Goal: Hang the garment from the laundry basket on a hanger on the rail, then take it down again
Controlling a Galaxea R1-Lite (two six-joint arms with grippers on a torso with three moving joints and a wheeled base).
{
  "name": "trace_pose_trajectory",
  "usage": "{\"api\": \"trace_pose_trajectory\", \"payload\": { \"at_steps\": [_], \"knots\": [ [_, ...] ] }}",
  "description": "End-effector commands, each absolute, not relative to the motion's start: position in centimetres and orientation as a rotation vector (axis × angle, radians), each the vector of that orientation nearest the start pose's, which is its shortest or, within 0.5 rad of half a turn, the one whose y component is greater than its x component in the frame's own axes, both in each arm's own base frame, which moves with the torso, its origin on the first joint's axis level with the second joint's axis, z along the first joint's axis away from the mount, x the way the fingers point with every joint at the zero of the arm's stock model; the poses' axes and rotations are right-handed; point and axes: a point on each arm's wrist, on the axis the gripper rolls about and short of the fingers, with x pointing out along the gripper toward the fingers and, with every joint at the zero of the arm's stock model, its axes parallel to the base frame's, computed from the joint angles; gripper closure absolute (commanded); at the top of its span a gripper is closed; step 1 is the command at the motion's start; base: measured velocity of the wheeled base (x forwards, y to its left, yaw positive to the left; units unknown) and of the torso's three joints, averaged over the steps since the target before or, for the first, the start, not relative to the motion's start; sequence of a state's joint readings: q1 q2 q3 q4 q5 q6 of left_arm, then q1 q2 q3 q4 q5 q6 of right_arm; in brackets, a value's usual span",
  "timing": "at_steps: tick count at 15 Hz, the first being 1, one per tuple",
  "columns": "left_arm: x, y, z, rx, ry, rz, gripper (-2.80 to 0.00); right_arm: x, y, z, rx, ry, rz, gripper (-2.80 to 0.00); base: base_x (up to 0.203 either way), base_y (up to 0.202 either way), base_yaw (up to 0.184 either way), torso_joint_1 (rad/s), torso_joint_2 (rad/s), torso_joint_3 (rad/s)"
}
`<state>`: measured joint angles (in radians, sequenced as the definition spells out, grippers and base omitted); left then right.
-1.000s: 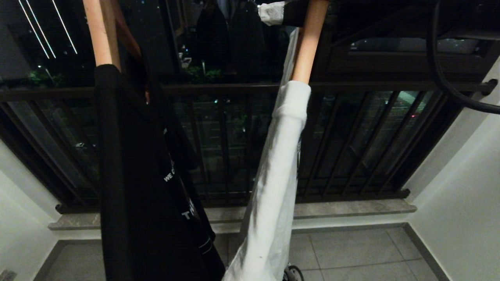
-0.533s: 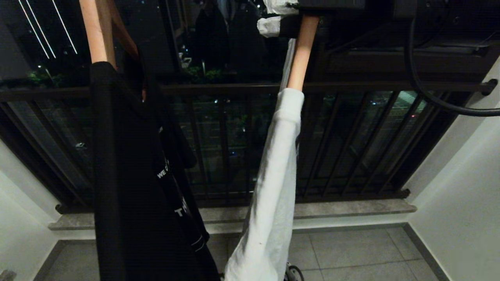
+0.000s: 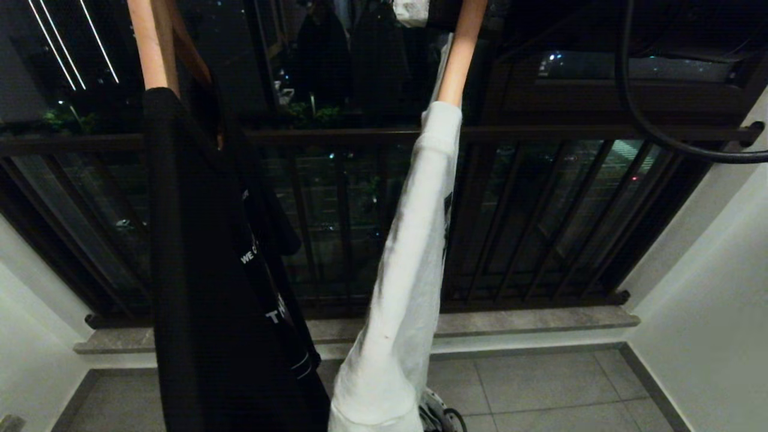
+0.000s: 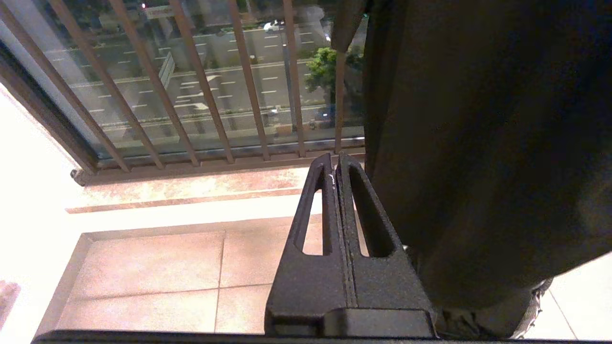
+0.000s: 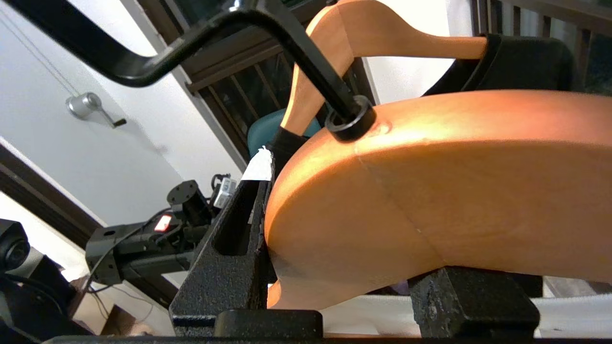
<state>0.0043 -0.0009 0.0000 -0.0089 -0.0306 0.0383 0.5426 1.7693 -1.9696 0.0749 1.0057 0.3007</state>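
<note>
A white garment [image 3: 414, 240] hangs from a wooden hanger [image 3: 459, 54] in the middle of the head view. My right gripper [image 3: 447, 9] sits at the top edge there. In the right wrist view it [image 5: 363, 229] is shut on the hanger's thick wooden middle [image 5: 430, 191], just under its black hook [image 5: 306, 52]. The rail is out of view. Under the white hem shows the black wire loop of the laundry basket [image 3: 447, 417]. My left gripper [image 4: 334, 160] is parked low, shut and empty, beside a dark hanging cloth [image 4: 478, 143].
A second wooden hanger [image 3: 150, 48] carries a black printed garment [image 3: 198, 270] to the left of the white one. Behind both runs a dark barred window railing [image 3: 540, 228] above a stone sill [image 3: 540, 321]. White walls close both sides, with tiled floor [image 3: 540, 384] below.
My right gripper has lifted the hanger, so it now sits almost out of the top of the head view. The white garment rose with it and its hem swung left.
</note>
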Motion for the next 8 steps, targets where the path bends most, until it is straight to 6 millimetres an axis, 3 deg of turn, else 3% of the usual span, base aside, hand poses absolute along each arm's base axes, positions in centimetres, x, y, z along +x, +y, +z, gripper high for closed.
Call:
{"api": "trace_pose_trajectory", "payload": {
  "at_steps": [1, 8],
  "knots": [
    [-2.27, -0.08, 7.55, 0.038, -0.008, -0.026, 0.0, 25.46, 17.59, 41.27, 0.208, 0.106, 1.557, 0.0, 0.0, 0.0, 0.0, 0.0, 0.0, 0.0],
    [-2.27, -0.08, 7.55, 0.038, -0.008, -0.026, 0.0, 25.7, 17.81, 41.29, 0.2, 0.086, 1.574, 0.0, 0.0, 0.0, 0.0, 0.0, 0.0, 0.0]
  ]
}}
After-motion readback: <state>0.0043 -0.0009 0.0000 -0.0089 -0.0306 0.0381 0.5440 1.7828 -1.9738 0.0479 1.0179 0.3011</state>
